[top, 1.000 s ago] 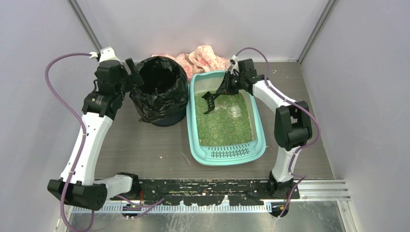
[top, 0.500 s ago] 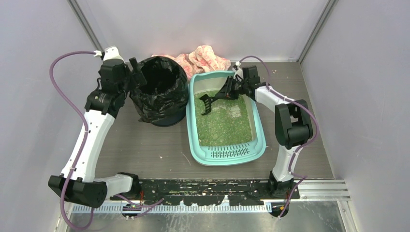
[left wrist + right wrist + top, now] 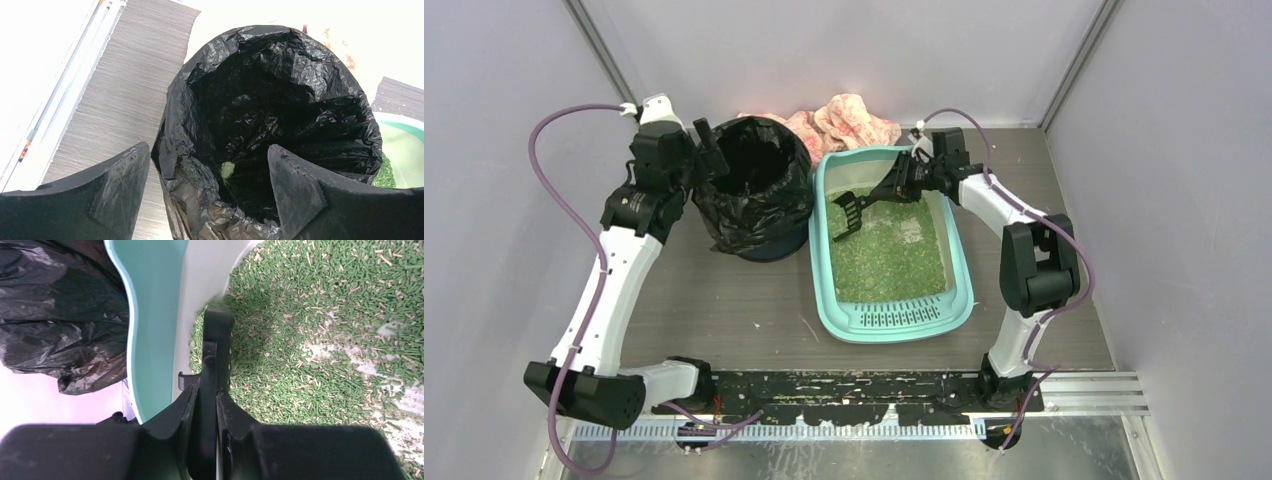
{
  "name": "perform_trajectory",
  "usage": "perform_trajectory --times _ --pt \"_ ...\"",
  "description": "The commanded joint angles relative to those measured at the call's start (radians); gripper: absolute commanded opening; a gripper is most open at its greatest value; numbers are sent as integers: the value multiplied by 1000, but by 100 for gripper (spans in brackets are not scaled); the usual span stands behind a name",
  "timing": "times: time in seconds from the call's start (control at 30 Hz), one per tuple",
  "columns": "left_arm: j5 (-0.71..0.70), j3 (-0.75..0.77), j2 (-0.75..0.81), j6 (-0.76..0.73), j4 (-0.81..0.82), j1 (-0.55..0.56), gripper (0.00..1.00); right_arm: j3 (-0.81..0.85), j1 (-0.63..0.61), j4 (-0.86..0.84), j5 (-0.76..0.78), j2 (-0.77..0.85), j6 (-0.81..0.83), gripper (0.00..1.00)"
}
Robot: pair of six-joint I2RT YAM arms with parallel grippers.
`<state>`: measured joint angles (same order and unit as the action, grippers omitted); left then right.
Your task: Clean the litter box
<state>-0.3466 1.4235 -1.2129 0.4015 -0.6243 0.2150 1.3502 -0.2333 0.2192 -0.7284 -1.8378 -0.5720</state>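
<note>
The scoop [image 3: 848,212], clenched in the right claw [image 3: 900,188] just inside the litter box [image 3: 894,322] wall, should be kept level and lifted clear toward the bin [image 3: 754,215], where the left claw [image 3: 207,150] is held open and empty.

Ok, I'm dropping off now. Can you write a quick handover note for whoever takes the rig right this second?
Left gripper: jaws open, empty, at the left rim of the bag-lined bin.
Right gripper: shut on the handle of the black scoop. The scoop head is at the far left of the litter box, close to its wall. Whether it touches the green litter is unclear.
Done: one small pale green lump lies in the bin.
Left: scoop the litter and tip it into the bin, probably more than once.
</note>
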Motion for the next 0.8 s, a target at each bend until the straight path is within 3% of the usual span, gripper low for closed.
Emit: perform_trajectory --times 0.0,0.43,0.77 --pt "0 46 -3 -21 63 5 87 78 6 30 -41 101 21 1" --pt "10 63 -28 -20 75 6 87 9 122 82 -60 171 70 1" --pt "17 102 -65 -18 83 15 86 -95 219 -11 -127 255 11 1"
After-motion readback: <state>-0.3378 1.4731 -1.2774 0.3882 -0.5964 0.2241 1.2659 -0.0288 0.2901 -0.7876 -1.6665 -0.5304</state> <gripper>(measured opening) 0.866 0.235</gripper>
